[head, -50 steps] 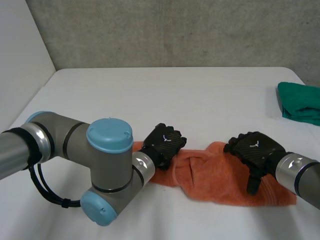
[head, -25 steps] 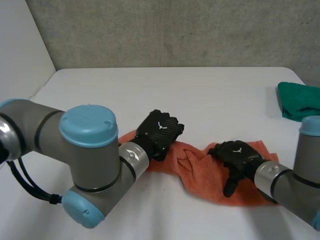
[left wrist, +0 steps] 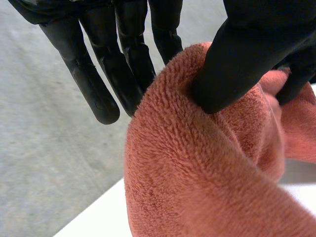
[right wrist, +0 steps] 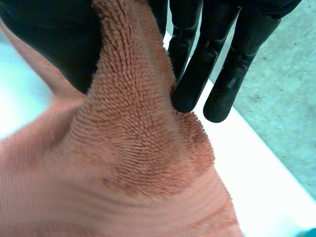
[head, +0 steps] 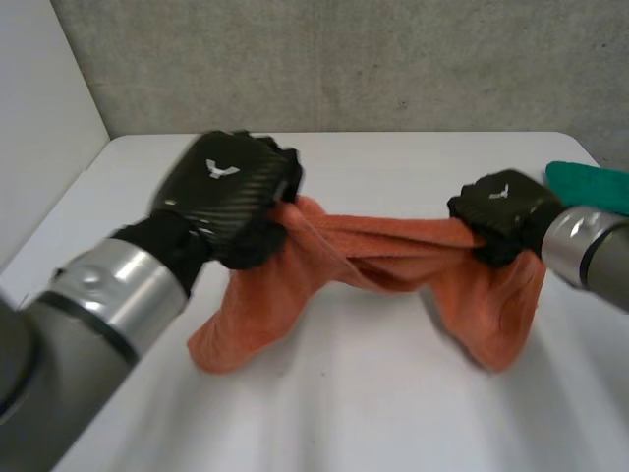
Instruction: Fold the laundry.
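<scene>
An orange towel (head: 373,256) hangs stretched above the white table (head: 413,167) between my two hands, its ends drooping down at each side. My left hand (head: 231,192) is raised at the towel's left end and is shut on it. In the left wrist view the thumb (left wrist: 237,64) presses the orange towel (left wrist: 197,173) against the fingers (left wrist: 123,74). My right hand (head: 501,211) grips the right end. In the right wrist view the orange towel (right wrist: 128,163) is pinched between thumb and fingers (right wrist: 197,74).
A folded green cloth (head: 590,197) lies at the table's right edge, just behind my right hand. A grey concrete wall stands behind the table, and a white wall runs along the left.
Both hands have closed on the orange towel and lifted it off the table. The towel, earlier lying bunched flat, now hangs stretched between them. Both arms rose and moved back.
</scene>
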`<move>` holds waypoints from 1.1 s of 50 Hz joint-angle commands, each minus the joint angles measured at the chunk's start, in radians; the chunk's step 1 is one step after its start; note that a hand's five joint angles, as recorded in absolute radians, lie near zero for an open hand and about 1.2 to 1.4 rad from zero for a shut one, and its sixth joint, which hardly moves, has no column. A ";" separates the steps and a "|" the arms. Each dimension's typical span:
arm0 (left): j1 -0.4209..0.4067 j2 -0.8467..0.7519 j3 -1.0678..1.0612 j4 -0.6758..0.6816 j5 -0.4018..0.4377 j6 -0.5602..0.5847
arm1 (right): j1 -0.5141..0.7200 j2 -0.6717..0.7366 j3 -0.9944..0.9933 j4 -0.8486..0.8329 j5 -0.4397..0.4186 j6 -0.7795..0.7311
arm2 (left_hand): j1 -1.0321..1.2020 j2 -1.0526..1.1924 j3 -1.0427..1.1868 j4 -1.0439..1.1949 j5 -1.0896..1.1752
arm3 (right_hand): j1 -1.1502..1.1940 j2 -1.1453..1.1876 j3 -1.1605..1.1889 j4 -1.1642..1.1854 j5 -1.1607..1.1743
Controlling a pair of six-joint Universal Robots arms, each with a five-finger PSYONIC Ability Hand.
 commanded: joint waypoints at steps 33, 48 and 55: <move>0.065 0.021 0.010 0.031 0.043 -0.115 | 0.139 0.287 -0.590 0.236 0.200 0.126 | 0.318 0.204 0.209 0.197 0.280 | -0.761 -1.003 -1.009 -1.012 -0.963; 0.002 0.046 0.097 0.027 0.040 -0.191 | 0.110 -0.005 0.222 -0.166 -0.012 0.610 | 0.318 0.204 0.209 0.197 0.280 | -0.761 -1.003 -1.009 -1.012 -0.963; -0.024 0.052 0.102 0.027 0.036 -0.206 | 0.125 0.015 0.291 -0.345 -0.007 0.725 | 0.318 0.204 0.209 0.197 0.280 | -0.550 -0.792 -0.798 -0.801 -0.752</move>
